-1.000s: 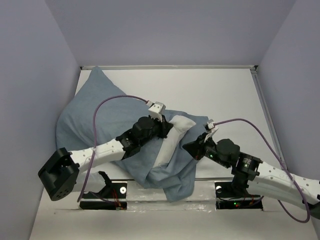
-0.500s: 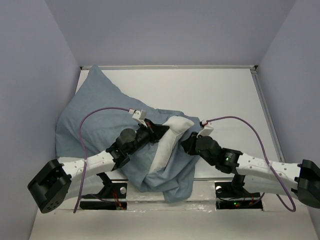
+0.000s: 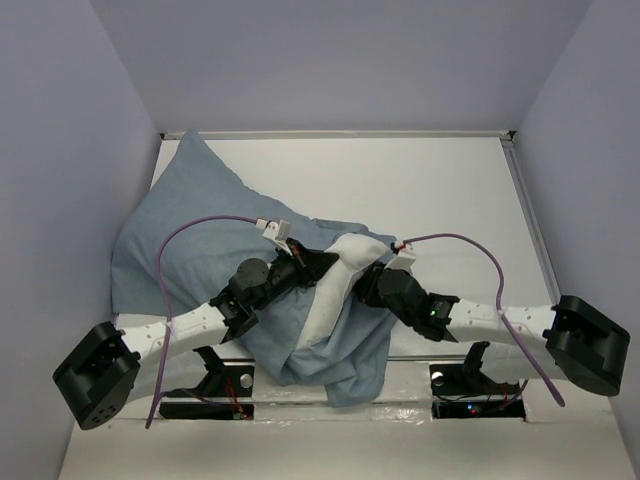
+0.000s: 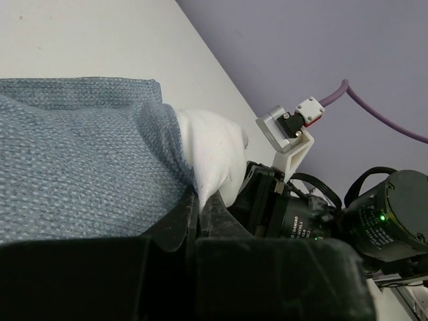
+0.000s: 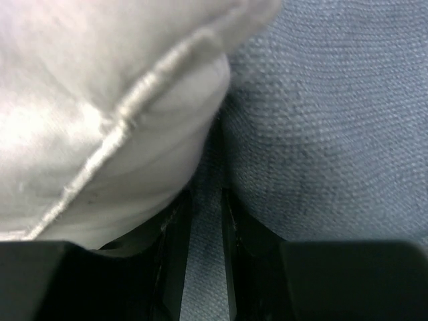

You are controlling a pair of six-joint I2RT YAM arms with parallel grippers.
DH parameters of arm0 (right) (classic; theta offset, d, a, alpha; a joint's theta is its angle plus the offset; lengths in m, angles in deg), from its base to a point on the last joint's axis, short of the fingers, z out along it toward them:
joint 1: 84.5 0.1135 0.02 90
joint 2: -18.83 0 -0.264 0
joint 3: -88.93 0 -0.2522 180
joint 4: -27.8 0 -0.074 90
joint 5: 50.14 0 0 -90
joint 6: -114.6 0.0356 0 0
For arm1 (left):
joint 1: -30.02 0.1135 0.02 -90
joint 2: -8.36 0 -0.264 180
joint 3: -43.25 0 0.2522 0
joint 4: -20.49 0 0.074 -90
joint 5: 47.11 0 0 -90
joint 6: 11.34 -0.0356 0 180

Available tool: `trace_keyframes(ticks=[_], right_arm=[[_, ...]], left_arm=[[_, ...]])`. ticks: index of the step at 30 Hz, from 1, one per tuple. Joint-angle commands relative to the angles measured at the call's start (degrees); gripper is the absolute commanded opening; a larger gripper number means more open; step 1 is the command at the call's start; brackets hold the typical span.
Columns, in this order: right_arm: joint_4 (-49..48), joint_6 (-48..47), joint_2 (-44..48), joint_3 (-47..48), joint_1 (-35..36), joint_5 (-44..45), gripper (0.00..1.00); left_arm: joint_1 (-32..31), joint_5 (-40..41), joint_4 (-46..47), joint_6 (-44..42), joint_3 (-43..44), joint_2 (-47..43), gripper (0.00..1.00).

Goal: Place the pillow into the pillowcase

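Note:
The blue-grey pillowcase lies on the left half of the table, bulging with the pillow inside. A white strip of the pillow still sticks out of its right-hand mouth. My left gripper is shut at the mouth's hem. In the left wrist view the pillowcase edge and a tip of the pillow run into the left gripper. My right gripper presses in from the right. Its view shows the right gripper slightly open between the pillow and the pillowcase, with blue cloth in the gap.
Lilac walls close in the white table on three sides. Purple cables arch over both arms. The right arm's wrist housing sits close beside my left fingers. Loose pillowcase cloth hangs over the near edge between the arm bases.
The right arm has stretched out low and swung left, bringing its gripper against the pillow's exposed end. Its jaws have parted a little. The left arm has risen a little, still gripping the hem.

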State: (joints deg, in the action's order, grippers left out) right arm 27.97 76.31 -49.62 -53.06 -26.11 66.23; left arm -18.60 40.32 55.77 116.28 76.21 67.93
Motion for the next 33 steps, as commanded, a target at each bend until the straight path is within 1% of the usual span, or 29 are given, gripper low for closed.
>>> trace_keyframes(ticks=[1, 2, 3, 5, 8, 9, 10, 11, 12, 13, 14, 20, 21, 22, 23, 25, 26, 29, 30, 31, 32, 33], right_arm=[[-12.8, 0.1, -1.3, -1.7, -0.7, -0.1, 0.26], [-13.8, -0.3, -1.3, -2.0, -0.7, -0.3, 0.23], [-15.0, -0.7, -1.3, -2.3, -0.7, -0.4, 0.17], [-17.6, -1.7, -1.0, -3.2, -0.7, -0.4, 0.00], [-18.2, -1.9, 0.9, -4.6, -0.7, 0.5, 0.00], [-18.1, -1.9, 1.8, -4.9, -0.7, 0.9, 0.06], [-17.8, -1.8, 1.8, -5.3, -1.3, 0.8, 0.17], [-16.9, -1.3, 2.3, -5.4, -1.3, 0.5, 0.29], [-15.6, -1.0, 2.9, -5.3, -1.3, -0.5, 0.46], [-15.4, -1.0, 3.0, -5.4, -1.3, -1.2, 0.49], [-15.4, -0.5, 3.0, -5.7, -1.3, -1.8, 0.50], [-16.6, -0.2, -0.1, -4.2, -1.3, -6.1, 0.48], [-16.6, 0.1, -0.6, -3.9, -1.3, -6.2, 0.46], [-16.6, 0.2, -1.7, -3.5, -1.3, -6.0, 0.41], [-16.9, 0.5, -2.0, -3.3, -1.3, -5.8, 0.26], [-17.0, 0.5, -2.4, -3.4, -1.3, -4.1, 0.10], [-16.9, 0.4, -2.0, -3.5, -1.3, -3.5, 0.00], [-17.7, -1.7, 3.6, -6.0, -1.3, -1.5, 0.00], [-16.7, -2.3, 5.8, -6.6, -1.3, -0.2, 0.00], [-14.4, -2.8, 8.2, -6.8, -1.3, 0.4, 0.00], [-9.4, -4.4, 14.2, -7.0, -1.3, 1.0, 0.00], [-6.7, -4.9, 17.5, -7.0, -1.3, 2.4, 0.00]], left_arm=[[-0.1, -2.4, 6.9, 2.2, -0.3, -1.7, 0.00], [-0.2, -2.5, 6.9, 2.2, -0.4, -1.7, 0.00], [-0.2, -2.4, 6.8, 2.2, -0.5, -1.7, 0.00], [-0.2, -2.6, 6.7, 2.0, -0.6, -1.5, 0.00], [-0.2, -3.0, 6.9, 2.1, -0.7, -1.2, 0.00], [-0.1, -3.1, 7.2, 2.2, -0.7, -1.2, 0.00], [-0.1, -3.2, 7.1, 2.1, -0.7, -1.3, 0.00], [-0.1, -3.2, 7.1, 2.2, -0.5, -1.3, 0.00], [-0.1, -3.5, 7.1, 2.2, -0.2, -1.4, 0.00], [-0.1, -3.7, 7.1, 2.2, -0.2, -1.4, 0.00], [-0.1, -3.7, 7.1, 2.2, -0.1, -1.3, 0.00], [-0.1, -4.3, 7.7, 2.7, 0.0, -0.8, 0.00], [-0.1, -4.3, 7.7, 2.8, 0.0, -0.8, 0.00], [-0.1, -4.3, 7.7, 2.9, -0.1, -0.9, 0.00], [-0.1, -4.3, 7.7, 2.9, 0.0, -0.9, 0.00], [-0.1, -4.3, 7.7, 2.8, 0.0, -1.0, 0.00], [-0.1, -4.2, 7.4, 2.6, 0.0, -1.0, 0.00], [-0.1, -3.0, 5.0, 1.3, 1.0, -0.9, 0.00], [-0.1, -1.1, 1.8, -0.5, 1.4, -0.6, 0.00], [-0.1, 0.0, -0.1, -1.8, 2.8, -0.5, 0.00], [-0.1, 1.6, -4.9, -3.4, 3.8, -0.2, 0.00], [-0.1, 5.9, -7.7, -6.3, 4.7, 0.2, 0.00]])
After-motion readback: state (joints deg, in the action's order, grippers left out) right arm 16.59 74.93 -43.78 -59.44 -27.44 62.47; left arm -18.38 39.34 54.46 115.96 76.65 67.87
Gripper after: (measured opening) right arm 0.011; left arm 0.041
